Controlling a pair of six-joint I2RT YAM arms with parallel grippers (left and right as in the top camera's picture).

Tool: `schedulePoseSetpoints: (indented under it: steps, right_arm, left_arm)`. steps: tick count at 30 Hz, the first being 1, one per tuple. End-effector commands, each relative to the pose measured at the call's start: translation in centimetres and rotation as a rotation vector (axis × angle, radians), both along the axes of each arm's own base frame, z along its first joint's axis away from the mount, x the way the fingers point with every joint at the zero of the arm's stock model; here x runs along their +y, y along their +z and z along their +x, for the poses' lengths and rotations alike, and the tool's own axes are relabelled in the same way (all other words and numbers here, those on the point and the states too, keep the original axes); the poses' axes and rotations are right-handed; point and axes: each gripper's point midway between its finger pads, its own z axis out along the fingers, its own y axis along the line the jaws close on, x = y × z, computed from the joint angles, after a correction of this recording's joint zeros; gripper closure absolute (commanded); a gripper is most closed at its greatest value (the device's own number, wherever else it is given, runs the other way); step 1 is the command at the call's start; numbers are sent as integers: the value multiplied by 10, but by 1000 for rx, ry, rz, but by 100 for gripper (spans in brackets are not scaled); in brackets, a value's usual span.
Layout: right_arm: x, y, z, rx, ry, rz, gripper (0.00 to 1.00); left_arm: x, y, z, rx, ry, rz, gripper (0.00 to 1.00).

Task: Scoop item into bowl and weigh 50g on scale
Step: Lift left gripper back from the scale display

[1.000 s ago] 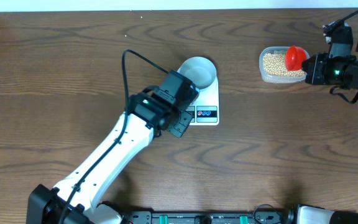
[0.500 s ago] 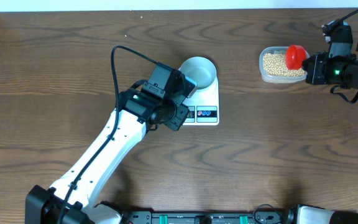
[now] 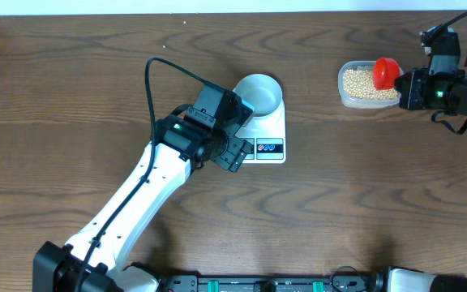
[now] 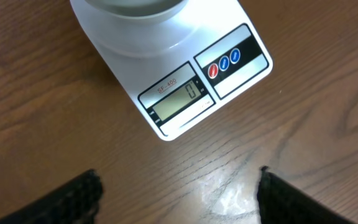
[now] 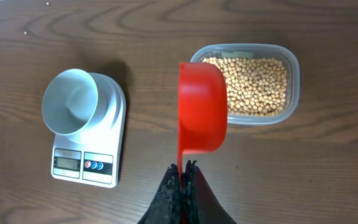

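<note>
The pale bowl [image 3: 259, 92] [image 5: 70, 102] stands empty on the white scale [image 3: 270, 130] [image 4: 166, 59] [image 5: 115, 127], whose display reads 0. My left gripper [image 3: 235, 156] [image 4: 178, 190] hovers over the wood just in front of the scale's display, open, with nothing between its fingers. The tan beans [image 3: 358, 81] [image 5: 253, 84] fill a clear tub at the right. My right gripper [image 3: 408, 88] [image 5: 183, 171] is shut on the handle of a red scoop [image 3: 386, 73] [image 5: 202, 115], which hangs tilted over the tub.
The clear plastic tub [image 5: 294, 68] sits at the far right of the dark wooden table [image 3: 339, 195]. A black cable [image 3: 169, 69] loops above the left arm. The white left arm [image 3: 136, 211] crosses the table's front left.
My left gripper has opened wide and the left arm has shifted a little. The right arm and scoop have not moved.
</note>
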Motion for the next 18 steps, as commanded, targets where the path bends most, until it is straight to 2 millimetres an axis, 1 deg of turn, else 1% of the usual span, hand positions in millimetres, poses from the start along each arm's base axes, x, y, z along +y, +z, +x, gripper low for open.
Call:
schedulePoseSetpoints:
  steps: [1,18]
  right_arm:
    - [-4,-2,1,-3,3,-9,99]
    - [-4,-1,1,-5,3,-9,99]
  left_arm:
    - [4,4,0,-19,6,8,15]
    - [4,4,0,-19,6,8,12]
